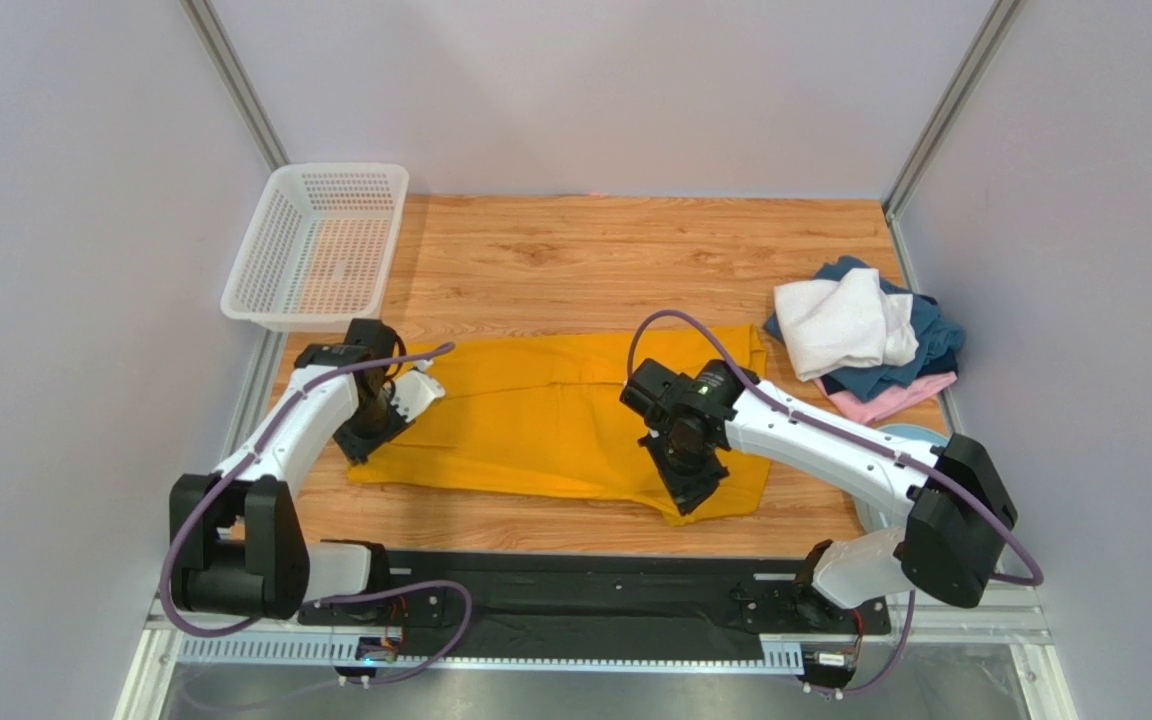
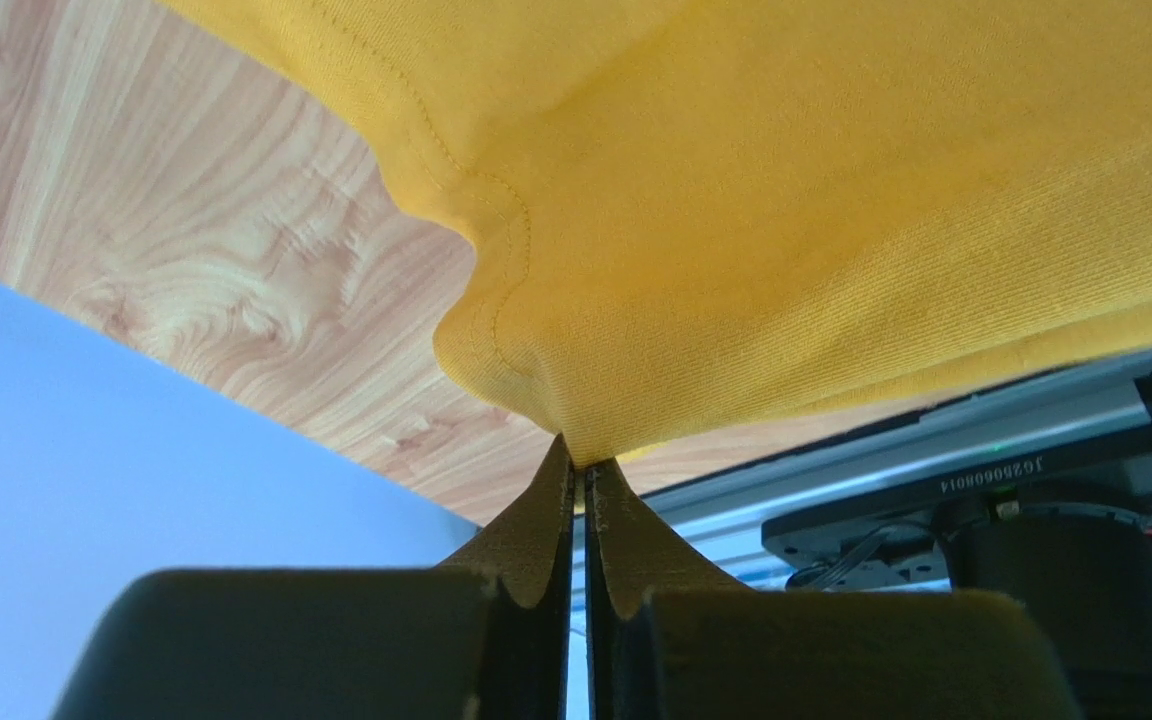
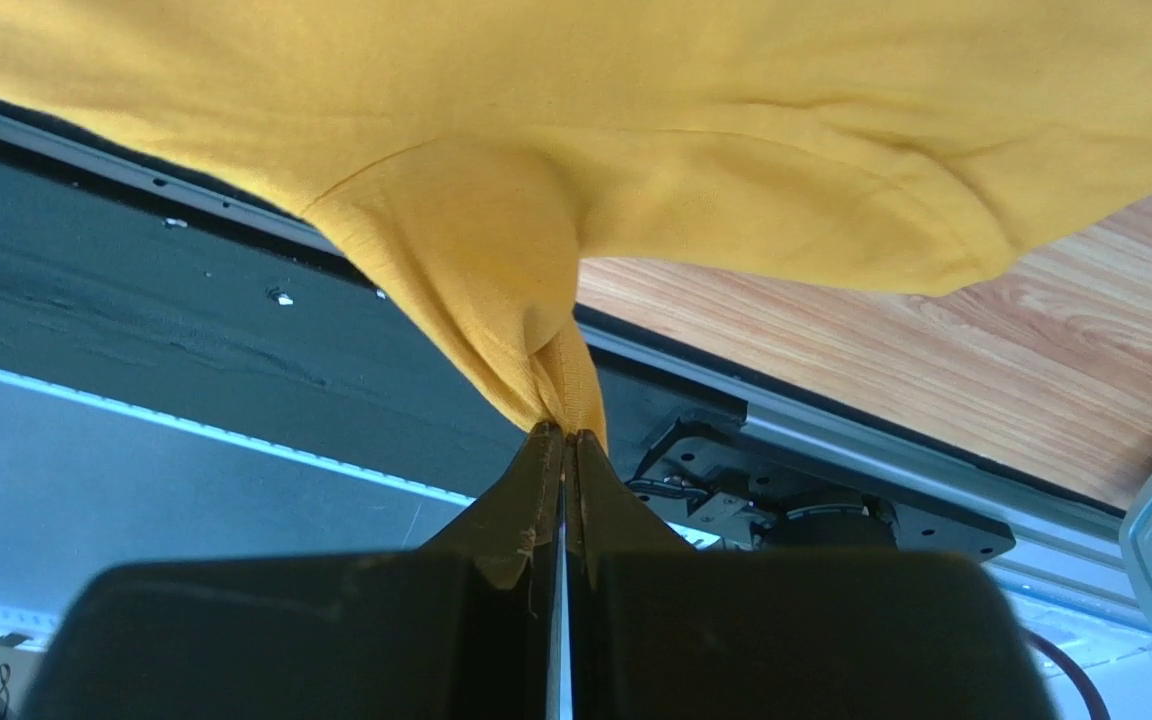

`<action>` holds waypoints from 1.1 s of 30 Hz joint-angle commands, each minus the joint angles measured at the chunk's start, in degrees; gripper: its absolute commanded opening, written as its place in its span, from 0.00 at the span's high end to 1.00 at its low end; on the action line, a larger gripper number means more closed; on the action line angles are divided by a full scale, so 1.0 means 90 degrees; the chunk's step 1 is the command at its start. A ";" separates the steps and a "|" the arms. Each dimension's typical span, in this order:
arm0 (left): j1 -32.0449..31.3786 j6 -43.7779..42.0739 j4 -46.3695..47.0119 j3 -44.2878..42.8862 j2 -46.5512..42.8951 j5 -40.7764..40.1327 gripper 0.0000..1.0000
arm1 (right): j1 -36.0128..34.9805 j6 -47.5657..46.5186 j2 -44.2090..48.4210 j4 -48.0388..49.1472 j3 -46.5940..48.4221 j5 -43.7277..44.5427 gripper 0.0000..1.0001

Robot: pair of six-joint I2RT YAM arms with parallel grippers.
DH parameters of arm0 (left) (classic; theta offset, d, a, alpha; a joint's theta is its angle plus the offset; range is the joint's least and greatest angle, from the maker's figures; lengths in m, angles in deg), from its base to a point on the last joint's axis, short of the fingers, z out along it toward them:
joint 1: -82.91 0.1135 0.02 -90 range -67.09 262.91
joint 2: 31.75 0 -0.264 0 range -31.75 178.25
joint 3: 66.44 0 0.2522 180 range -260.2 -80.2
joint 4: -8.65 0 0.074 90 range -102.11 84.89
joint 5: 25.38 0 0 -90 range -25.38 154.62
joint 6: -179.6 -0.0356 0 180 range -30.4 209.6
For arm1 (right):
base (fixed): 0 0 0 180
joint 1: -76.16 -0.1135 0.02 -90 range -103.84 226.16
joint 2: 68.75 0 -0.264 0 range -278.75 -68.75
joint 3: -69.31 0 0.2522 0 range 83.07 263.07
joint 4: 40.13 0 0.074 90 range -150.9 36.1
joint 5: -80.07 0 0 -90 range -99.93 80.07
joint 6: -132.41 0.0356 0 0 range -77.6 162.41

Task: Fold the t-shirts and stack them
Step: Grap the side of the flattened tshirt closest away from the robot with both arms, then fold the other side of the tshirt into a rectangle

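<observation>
A mustard-yellow t-shirt (image 1: 560, 413) lies spread across the middle of the wooden table. At its left edge my left gripper (image 1: 387, 402) is shut on a pinch of the yellow cloth (image 2: 597, 405), the fabric bunching right at the fingertips (image 2: 560, 477). My right gripper (image 1: 683, 473) is shut on the shirt's near right edge, where a fold of cloth (image 3: 477, 285) hangs down into the closed tips. A heap of white (image 1: 842, 320), dark blue (image 1: 931, 342) and pink (image 1: 890, 398) t-shirts sits at the right of the table.
A white mesh basket (image 1: 316, 243) stands at the back left corner. A light-blue object (image 1: 913, 432) peeks out beside the right arm, under the heap. The black rail with the arm bases (image 1: 567, 593) runs along the near edge.
</observation>
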 commanded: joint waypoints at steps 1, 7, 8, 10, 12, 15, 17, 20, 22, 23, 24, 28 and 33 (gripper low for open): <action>0.0140 -0.0505 -0.0487 -0.0120 -0.0438 -0.0101 1.00 | -0.0027 0.0014 0.0181 -0.0523 0.0191 -0.0005 1.00; 0.0140 -0.0427 -0.0399 -0.0451 -0.0156 -0.0043 1.00 | 0.0012 -0.0327 -0.0258 -0.0884 0.1186 0.0639 1.00; 0.0140 -0.0417 -0.0380 -0.0520 -0.0029 -0.0014 1.00 | 0.0041 -0.0376 -0.0336 -0.0923 0.1323 0.0698 1.00; 0.0140 -0.0427 -0.0331 -0.0705 0.0118 0.0035 1.00 | 0.0168 -0.0513 -0.0521 -0.0923 0.1635 0.0844 1.00; 0.0140 -0.0437 -0.0253 -0.0880 0.0371 0.0026 1.00 | 0.0353 -0.0552 -0.0620 -0.0875 0.1821 0.0942 1.00; 0.0140 -0.0417 -0.0204 -0.1115 0.0723 0.0074 1.00 | 0.0606 -0.0563 -0.0825 -0.0748 0.2241 0.1098 1.00; 0.0140 -0.0437 -0.0165 -0.1223 0.0986 0.0113 1.00 | 0.0724 -0.0592 -0.0971 -0.0563 0.2436 0.1079 1.00; 0.0140 -0.0475 -0.0116 -0.1408 0.1366 0.0113 1.00 | 0.0968 -0.0601 -0.1176 -0.0358 0.2583 0.1089 1.00; 0.0140 -0.0456 -0.0116 -0.1604 0.1573 0.0133 1.00 | 0.1115 -0.0650 -0.1332 -0.0250 0.2652 0.1118 1.00; 0.0140 -0.0466 -0.0097 -0.1662 0.1767 0.0133 1.00 | 0.1183 -0.0669 -0.1410 -0.0124 0.2681 0.1118 1.00; 0.0140 -0.0466 -0.0106 -0.1779 0.1856 0.0162 1.00 | 0.1310 -0.0699 -0.1489 -0.0065 0.2759 0.1089 1.00; 0.0150 -0.0485 -0.0038 -0.2033 0.2295 0.0123 1.00 | 0.1496 -0.0826 -0.1986 0.0179 0.2935 0.1099 1.00; 0.0150 -0.0446 0.0011 -0.2463 0.2881 0.0114 1.00 | 0.1701 -0.0894 -0.2543 0.0317 0.3344 0.1138 1.00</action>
